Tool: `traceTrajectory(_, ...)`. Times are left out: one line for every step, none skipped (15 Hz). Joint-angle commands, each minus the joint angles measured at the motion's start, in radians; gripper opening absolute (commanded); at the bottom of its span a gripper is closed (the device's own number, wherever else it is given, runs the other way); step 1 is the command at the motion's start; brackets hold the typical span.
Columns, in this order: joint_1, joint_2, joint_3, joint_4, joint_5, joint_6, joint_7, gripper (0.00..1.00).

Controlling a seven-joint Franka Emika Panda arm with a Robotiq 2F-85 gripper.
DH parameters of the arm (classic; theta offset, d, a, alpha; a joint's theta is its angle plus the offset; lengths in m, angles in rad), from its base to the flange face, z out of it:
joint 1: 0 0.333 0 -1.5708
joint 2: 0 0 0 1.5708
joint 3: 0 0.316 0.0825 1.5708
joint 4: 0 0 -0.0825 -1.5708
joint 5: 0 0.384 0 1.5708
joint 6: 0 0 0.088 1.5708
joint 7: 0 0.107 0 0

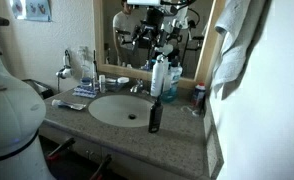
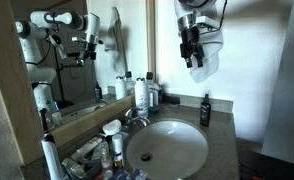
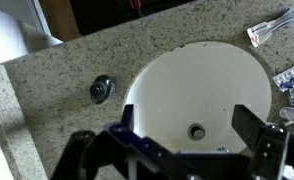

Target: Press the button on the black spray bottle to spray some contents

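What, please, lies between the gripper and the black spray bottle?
Nothing does. In an exterior view the gripper hangs above the black spray bottle, and the stretch between them is only bare air.

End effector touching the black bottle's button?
No, the end effector hangs high up, well clear of the black spray bottle and its button.

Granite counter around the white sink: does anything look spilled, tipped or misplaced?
Nothing looks spilled or tipped. The small black cylindrical spray bottle stands upright alone beside the basin, apart from the other bottles.
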Motion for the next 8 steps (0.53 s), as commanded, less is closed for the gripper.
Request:
traceTrajectory(-0.013,0.002,0.011,0.003,0.002,-0.003,-0.002,1.00)
traceTrajectory(-0.016,-0.004,0.007,-0.007,0.007,0.004,-0.002,1.00)
traceTrajectory(-0.019,-0.008,0.004,-0.014,0.008,0.005,0.003,1.00)
traceTrajectory(-0.024,-0.013,0.001,-0.022,0.011,0.006,0.003,1.00)
traceTrajectory(-0.029,-0.016,-0.001,-0.027,0.010,0.008,0.007,1.00)
traceTrajectory(-0.036,-0.024,-0.005,-0.037,0.011,0.011,0.009,1.00)
traceTrajectory(-0.044,-0.029,-0.008,-0.045,0.005,0.011,0.011,1.00)
traceTrajectory(-0.053,-0.036,-0.015,-0.056,0.008,0.017,0.008,1.00)
